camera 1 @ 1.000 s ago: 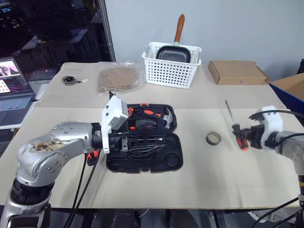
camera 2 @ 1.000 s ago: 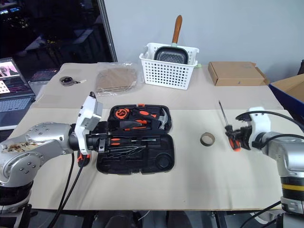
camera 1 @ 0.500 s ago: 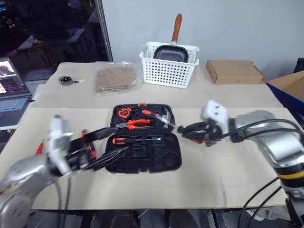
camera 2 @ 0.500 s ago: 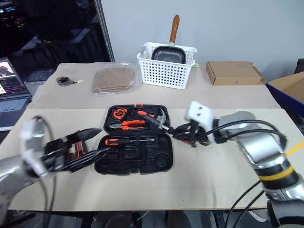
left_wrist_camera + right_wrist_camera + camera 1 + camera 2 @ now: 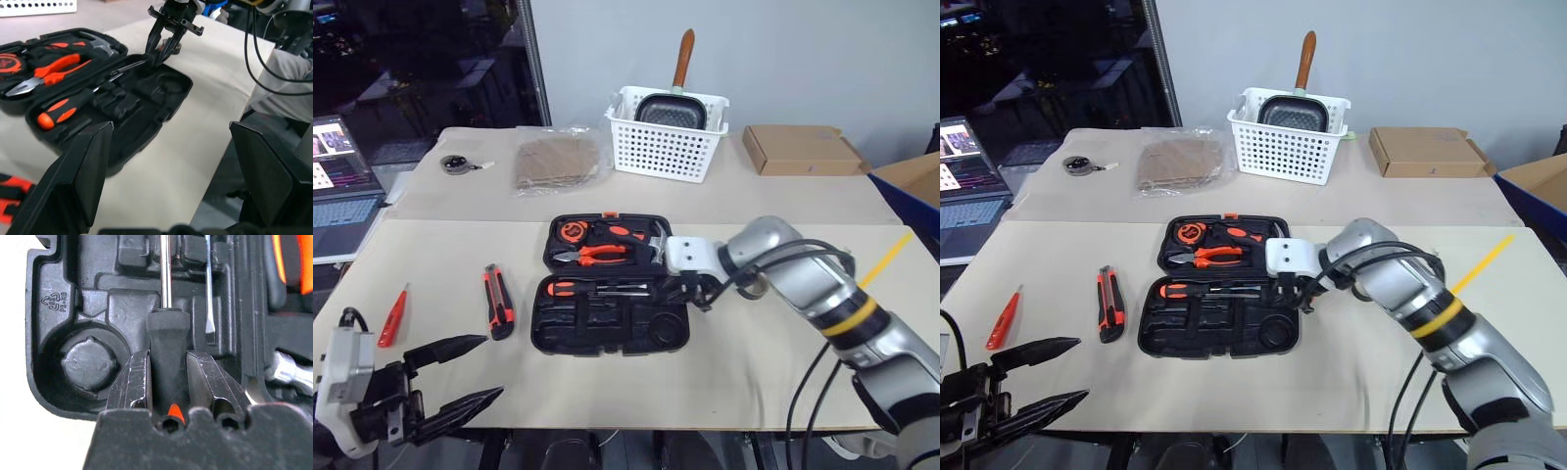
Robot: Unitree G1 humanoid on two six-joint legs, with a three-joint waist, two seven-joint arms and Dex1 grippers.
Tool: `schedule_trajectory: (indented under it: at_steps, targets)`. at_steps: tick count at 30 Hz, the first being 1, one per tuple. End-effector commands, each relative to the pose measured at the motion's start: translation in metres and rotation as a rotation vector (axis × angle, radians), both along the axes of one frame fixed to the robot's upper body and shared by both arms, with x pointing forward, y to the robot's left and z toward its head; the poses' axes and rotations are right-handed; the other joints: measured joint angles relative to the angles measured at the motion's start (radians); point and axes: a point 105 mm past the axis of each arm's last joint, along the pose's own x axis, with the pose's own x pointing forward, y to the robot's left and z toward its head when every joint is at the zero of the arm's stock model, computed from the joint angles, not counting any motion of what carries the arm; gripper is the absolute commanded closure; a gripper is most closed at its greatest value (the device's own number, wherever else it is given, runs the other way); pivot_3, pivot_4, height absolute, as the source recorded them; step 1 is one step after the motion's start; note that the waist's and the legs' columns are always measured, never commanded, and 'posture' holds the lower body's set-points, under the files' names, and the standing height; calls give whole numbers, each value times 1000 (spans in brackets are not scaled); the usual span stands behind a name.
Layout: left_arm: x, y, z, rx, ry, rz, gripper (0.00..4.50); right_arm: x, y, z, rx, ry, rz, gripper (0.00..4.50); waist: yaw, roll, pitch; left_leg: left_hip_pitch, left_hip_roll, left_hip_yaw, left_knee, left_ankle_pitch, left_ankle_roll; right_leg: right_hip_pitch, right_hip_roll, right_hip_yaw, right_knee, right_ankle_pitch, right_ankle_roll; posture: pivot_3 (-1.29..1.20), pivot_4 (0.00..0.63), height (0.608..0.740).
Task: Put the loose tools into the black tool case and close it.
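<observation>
1. A screwdriver (image 5: 167, 338) is clamped by its handle in the right gripper (image 5: 167, 382), over the black tool case (image 5: 671, 333) at table centre.
2. It is judged light and rigid; the rubbery handle is best gripped.
3. The left gripper (image 5: 460, 377) hangs spread and empty at seven o'clock.

Even, bright indoor light, soft faint shadows, sharp head views, blurred near edges in wrist views.
</observation>
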Motion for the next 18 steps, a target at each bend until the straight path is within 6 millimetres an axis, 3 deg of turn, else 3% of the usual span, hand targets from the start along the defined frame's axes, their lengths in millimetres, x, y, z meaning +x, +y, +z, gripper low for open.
schedule_trajectory:
  at_steps: [1,18]
  targets:
    - [1,0,1,18,-42,1,402,8,10,3,-13,6,-32,3782,0,0,0,0,0,0,0,0,0,0,0,0,0,0,0,0,150,740]
    - [1,12,-7,19,-53,64,402,-7,46,-19,1,175,-77,3798,-25,-1,-1,1,5,-1,-1,-3,-6,0,0,-2,2,1,0,0,150,740]
